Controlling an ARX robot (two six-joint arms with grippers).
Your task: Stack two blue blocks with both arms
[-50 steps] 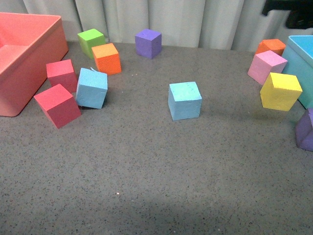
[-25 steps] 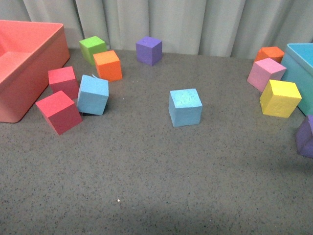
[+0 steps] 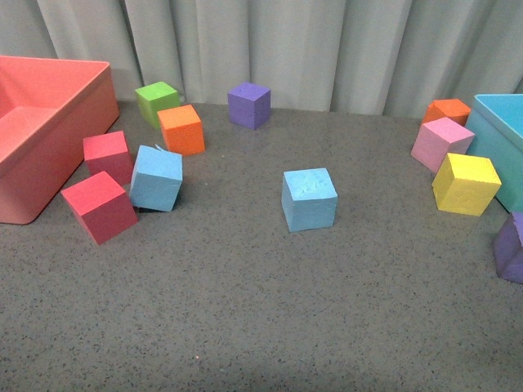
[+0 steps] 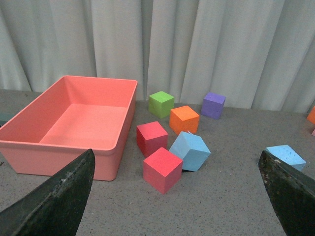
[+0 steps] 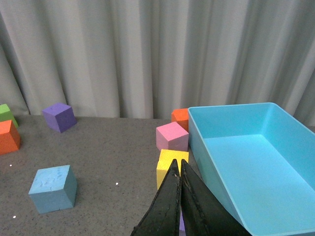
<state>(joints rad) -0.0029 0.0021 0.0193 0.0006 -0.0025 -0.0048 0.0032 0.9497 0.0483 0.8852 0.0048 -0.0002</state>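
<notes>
Left end effector (image 4: 175, 152) spread empty, right end effector (image 5: 178, 164) closed empty; two blue blocks (image 3: 156, 178) (image 3: 309, 199).

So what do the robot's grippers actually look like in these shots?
Only the fingers show. The left gripper has broad, dark grey-black wedge fingers with a scuffed, speckled surface. The right gripper has black fingers tapering to thin points. No cables, markings or arm links appear in any view.

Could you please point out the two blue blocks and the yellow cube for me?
Left blue block (image 3: 155, 184): front view, on its front face.
Centre blue block (image 3: 311, 211): front view, on its front face.
Yellow cube (image 3: 462, 194): front view, on its front face.
</notes>
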